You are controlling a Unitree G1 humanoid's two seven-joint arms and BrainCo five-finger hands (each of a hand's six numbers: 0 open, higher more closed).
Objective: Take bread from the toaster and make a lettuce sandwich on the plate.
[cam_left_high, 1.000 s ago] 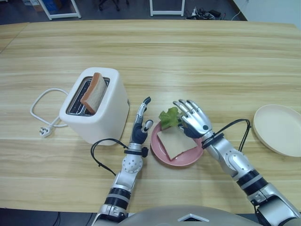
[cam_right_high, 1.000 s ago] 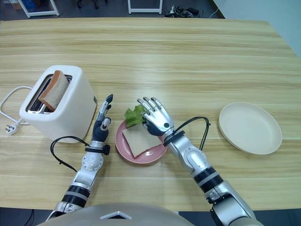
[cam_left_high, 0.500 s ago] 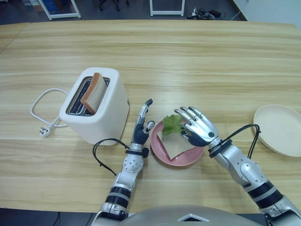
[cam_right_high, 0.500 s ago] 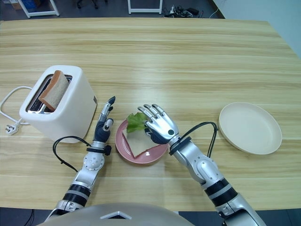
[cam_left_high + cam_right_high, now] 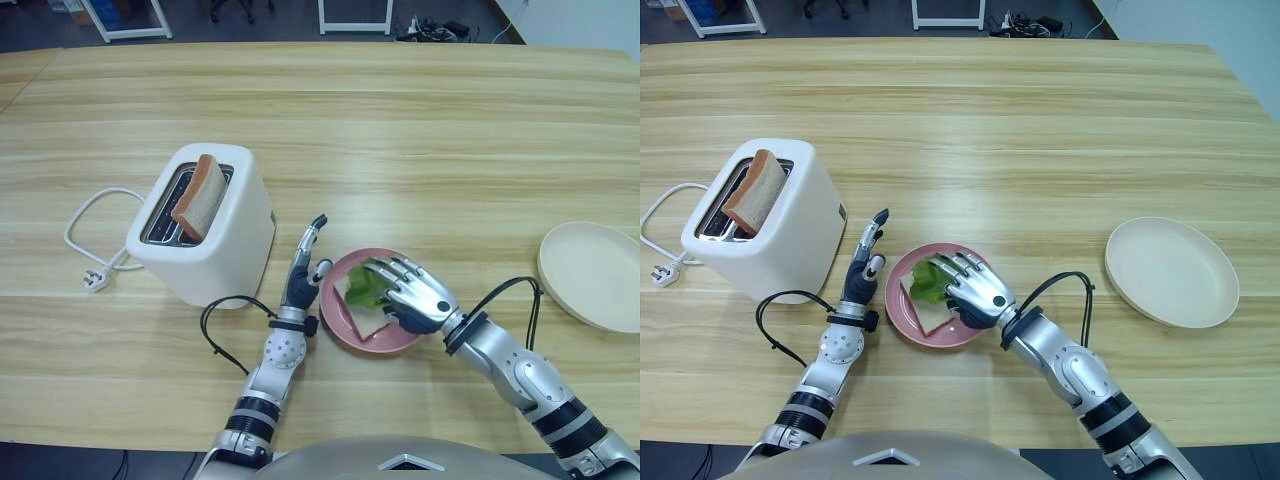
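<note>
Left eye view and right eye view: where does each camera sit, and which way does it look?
Left eye view: on the robot's head, looking forward and down at the table; left hand and right hand show with their forearms.
Right eye view: beside it, slightly to the right, same direction, same hands.
Shared: toaster, pink plate, cream plate.

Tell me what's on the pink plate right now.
A bread slice with a lettuce leaf over it. The right hand covers the slice's right part, hiding anything beneath.

Cream plate (image 5: 592, 275) on the wooden table (image 5: 400, 130), well to the right
</note>
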